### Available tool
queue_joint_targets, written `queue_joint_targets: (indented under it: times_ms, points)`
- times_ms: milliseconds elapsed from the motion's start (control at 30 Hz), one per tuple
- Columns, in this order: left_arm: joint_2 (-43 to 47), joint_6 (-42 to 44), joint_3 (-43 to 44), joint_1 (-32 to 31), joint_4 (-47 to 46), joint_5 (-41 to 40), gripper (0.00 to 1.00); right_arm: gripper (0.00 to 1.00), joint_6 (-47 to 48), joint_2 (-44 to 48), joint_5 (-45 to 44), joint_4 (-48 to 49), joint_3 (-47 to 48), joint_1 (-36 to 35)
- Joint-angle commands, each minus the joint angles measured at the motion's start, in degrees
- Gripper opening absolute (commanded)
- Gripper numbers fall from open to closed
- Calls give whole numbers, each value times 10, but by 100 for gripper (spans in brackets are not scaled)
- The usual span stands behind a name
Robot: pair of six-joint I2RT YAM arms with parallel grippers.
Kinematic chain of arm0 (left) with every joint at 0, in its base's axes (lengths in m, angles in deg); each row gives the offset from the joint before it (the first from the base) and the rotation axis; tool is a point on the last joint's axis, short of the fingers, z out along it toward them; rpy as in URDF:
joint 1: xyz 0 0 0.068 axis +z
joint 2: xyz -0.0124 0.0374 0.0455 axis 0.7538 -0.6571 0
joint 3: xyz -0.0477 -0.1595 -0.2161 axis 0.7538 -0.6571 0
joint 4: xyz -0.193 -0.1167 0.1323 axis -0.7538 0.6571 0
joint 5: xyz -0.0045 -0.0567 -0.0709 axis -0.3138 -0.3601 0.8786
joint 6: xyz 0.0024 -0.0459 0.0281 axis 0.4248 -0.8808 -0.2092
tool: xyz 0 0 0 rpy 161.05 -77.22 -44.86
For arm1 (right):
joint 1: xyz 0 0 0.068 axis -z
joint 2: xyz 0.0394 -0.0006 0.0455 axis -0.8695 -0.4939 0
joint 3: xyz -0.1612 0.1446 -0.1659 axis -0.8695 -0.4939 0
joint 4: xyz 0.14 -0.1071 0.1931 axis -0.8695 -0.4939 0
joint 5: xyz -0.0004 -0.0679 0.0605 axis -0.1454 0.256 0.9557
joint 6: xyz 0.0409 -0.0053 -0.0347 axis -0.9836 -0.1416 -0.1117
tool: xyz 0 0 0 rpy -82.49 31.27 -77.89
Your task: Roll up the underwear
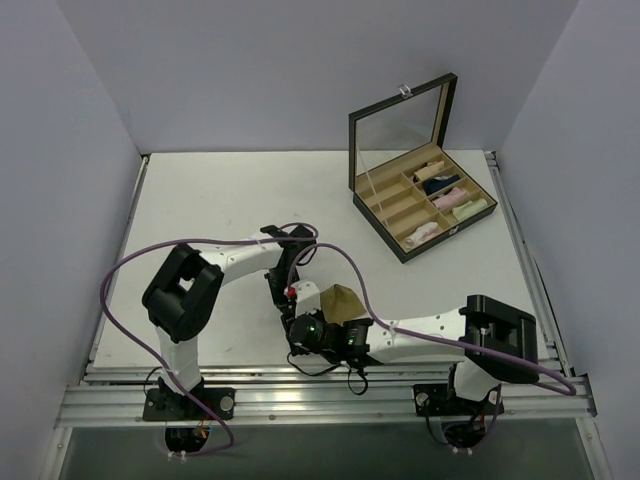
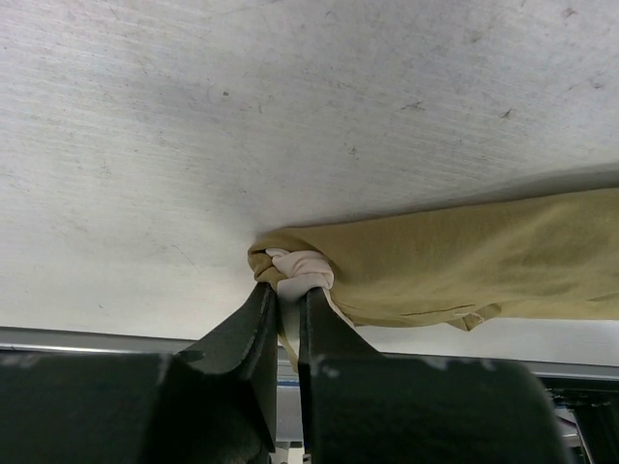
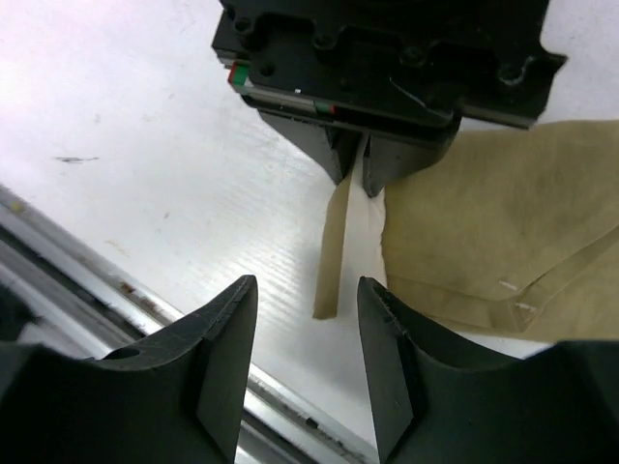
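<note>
On the left of the white table (image 1: 220,200), the left gripper (image 2: 287,290) is pointing down, and its black jaws are standing narrow, pinching the bunched corner of the small soft tan-beige cloth underwear (image 2: 464,261). A paler pinkish band (image 2: 300,266) is showing right at the pinched place. From there the underwear is lying spread on the table surface toward the right, near the front edge of the table, between the two arms in the top view.

Just beside it, the right gripper (image 3: 308,285) is hanging low over the table, facing the left gripper. Its two black fingers (image 3: 227,358) are standing well apart and are holding nothing. In its wrist view, a thin strip (image 3: 334,242) of the cloth is hanging down from the left jaws to the table.

Far to the right and further back, a dark rectangular box (image 1: 375,205) with an open mirrored lid (image 1: 400,125) is standing on the table. Its tan compartments are holding small cloth rolls (image 1: 447,192) of several colours
</note>
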Motion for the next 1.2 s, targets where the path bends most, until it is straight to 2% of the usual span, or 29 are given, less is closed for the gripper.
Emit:
queue_joint_targets:
  times_ms: [0, 133, 333, 400, 467, 533, 567, 600, 633, 667, 700, 767, 933, 1167]
  points:
    - [-16, 9, 4, -2, 29, -37, 2, 42, 49, -49, -51, -49, 34, 0]
    - [-16, 8, 1, -4, 31, -37, 2, 42, 73, -107, -87, -86, 80, -4]
    - [-16, 6, -2, -4, 34, -37, 2, 41, 86, -138, -96, -86, 98, -7]
    - [-15, 5, 0, -4, 34, -37, 2, 31, 78, -138, -92, -79, 89, -9]
    - [-9, 3, 2, 3, 39, -36, 7, 9, 45, -124, -87, -59, 73, -7]
    - [11, 0, -2, 36, 40, -25, 13, 2, 19, -105, -36, -15, 10, 4]
    - [22, 0, -11, 52, 36, -20, 17, 0, -13, -95, -13, 45, -19, 10]
    - [37, -1, -15, 69, 33, -17, 26, 0, -30, -74, 10, 83, -48, 24]
    - [69, -1, -20, 97, 29, -19, 30, 0, -46, -66, 61, 122, -111, 31]
    - [85, -1, -27, 109, 24, -22, 33, 0, -65, -59, 79, 191, -141, 37]
    - [101, 0, -30, 118, 20, -25, 38, 0, -100, -51, 95, 223, -167, 44]
    - [137, 0, -37, 128, 5, -27, 42, 0, -129, -48, 111, 269, -217, 45]
    - [191, 0, -87, 113, -77, -6, 46, 0, -155, -50, 134, 296, -248, 81]
    - [213, 4, -142, 94, -197, 61, 47, 0, -198, -97, 164, 385, -285, 98]
